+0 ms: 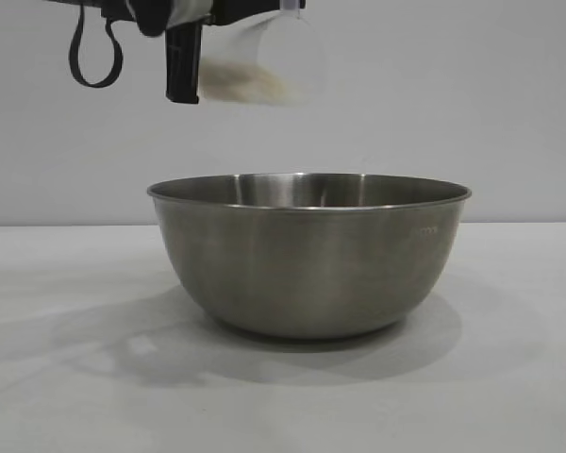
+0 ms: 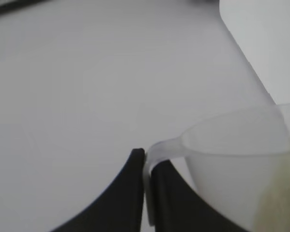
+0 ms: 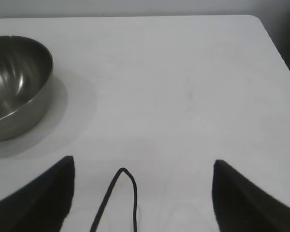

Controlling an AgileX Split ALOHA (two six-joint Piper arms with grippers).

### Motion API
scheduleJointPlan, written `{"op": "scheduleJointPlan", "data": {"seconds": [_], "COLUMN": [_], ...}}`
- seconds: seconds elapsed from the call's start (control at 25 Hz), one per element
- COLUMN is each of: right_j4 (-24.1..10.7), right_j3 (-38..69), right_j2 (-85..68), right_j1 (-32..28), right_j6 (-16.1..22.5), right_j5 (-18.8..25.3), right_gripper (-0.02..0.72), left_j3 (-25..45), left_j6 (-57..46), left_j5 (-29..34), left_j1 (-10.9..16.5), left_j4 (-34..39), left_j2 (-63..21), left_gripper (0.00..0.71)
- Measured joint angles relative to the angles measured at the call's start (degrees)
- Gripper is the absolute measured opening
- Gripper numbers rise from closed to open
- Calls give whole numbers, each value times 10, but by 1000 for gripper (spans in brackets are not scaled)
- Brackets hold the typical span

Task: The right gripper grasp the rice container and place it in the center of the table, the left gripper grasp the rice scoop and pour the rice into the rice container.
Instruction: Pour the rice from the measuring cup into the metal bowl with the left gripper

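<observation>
Rice (image 1: 250, 83) lies loose and ready to spill in the light, stiff, slick rice scoop (image 1: 269, 61), tipped above the rice container (image 1: 308, 255) mid-table, best held as now, the left gripper (image 2: 146, 193) clamped on its loop handle (image 2: 162, 151), while the right gripper (image 3: 142, 193) idles open nearby.

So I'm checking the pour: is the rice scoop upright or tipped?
Tipped: the rice scoop lies sideways above the rice container, rice heaped against its lower side.
</observation>
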Motion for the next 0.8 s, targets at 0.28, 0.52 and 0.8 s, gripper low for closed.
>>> {"op": "scheduleJointPlan", "data": {"seconds": [0.28,0.52,0.8], "right_j4": [0,0,0], "right_j3": [0,0,0], "right_j2": [0,0,0], "right_j1": [0,0,0], "right_j6": [0,0,0], "right_j5": [0,0,0], "right_gripper": [528,528,528], "left_j3": [0,0,0], "left_j6": [93,165,264], "left_j5": [16,18,18], "left_j1": [-12,-12,-12], "left_j4": [14,21,34], "left_j2": [0,0,1], "left_gripper": [0,0,0]}}
